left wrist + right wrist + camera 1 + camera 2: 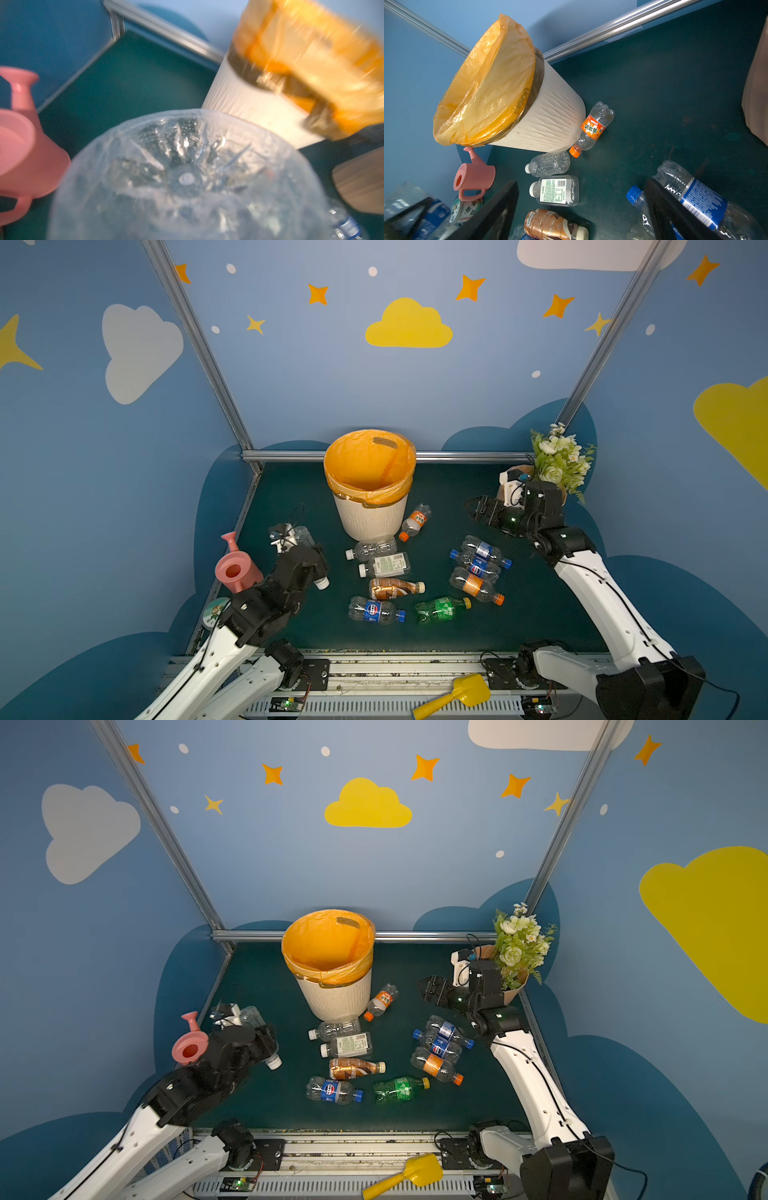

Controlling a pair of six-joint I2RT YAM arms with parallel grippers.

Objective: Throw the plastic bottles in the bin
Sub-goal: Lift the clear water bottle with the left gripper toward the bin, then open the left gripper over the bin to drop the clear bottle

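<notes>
Left gripper (318,570), clamped on a clear bottle (187,178) with a white cap, just beside the pink watering can (237,572). Bin (370,518), upright at centre rear of the green table (540,605), lined with an orange bag (365,464). Other bottles (395,588) lie flat in front and to its right. Right gripper (471,506), jaws apart and empty, near the flower pot (516,993).

Stereo pair overhead, wrist cameras close (both catch bin (550,116))
</notes>
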